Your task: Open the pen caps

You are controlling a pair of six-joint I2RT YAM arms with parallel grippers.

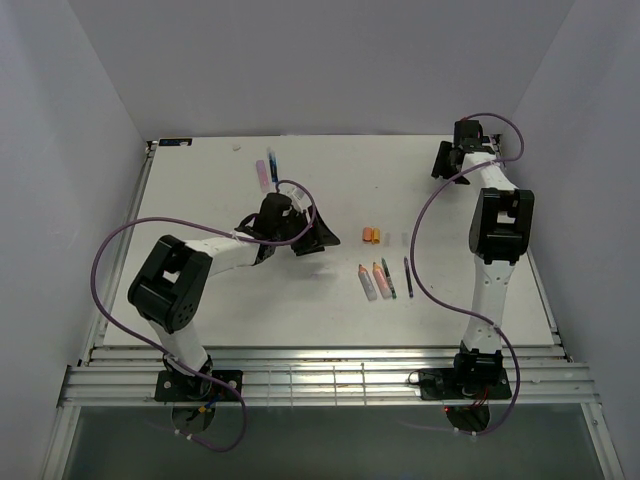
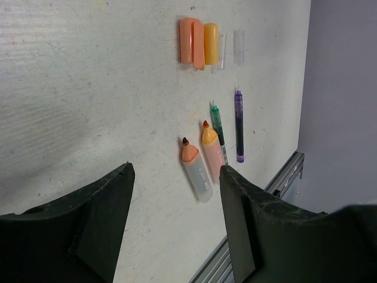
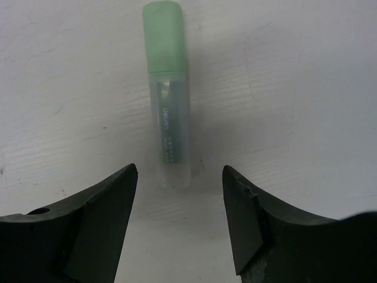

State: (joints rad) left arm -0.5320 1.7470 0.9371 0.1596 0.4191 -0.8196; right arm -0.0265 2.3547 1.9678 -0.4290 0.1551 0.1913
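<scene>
My left gripper (image 2: 177, 171) (image 1: 318, 238) is open and empty over the table's middle. Ahead of it lie two uncapped stubby markers, orange (image 2: 194, 168) and yellow-orange (image 2: 212, 147), a thin green pen (image 2: 217, 124) and a purple one (image 2: 239, 125). Beyond them sit loose pen caps: orange (image 2: 191, 40), yellow (image 2: 211, 42) and two clear ones (image 2: 238, 46). My right gripper (image 3: 179, 169) (image 1: 442, 160) is open at the back right. Just beyond its fingertips a mint green marker (image 3: 169, 118) lies flat with its green cap (image 3: 162, 35) on, untouched.
A pink marker (image 1: 261, 171) and a slim blue pen (image 1: 273, 162) lie at the back of the table, left of centre. The row of uncapped pens (image 1: 380, 281) and the caps (image 1: 372, 236) lie between the two arms. The table's metal front rail (image 2: 277, 183) is close to them.
</scene>
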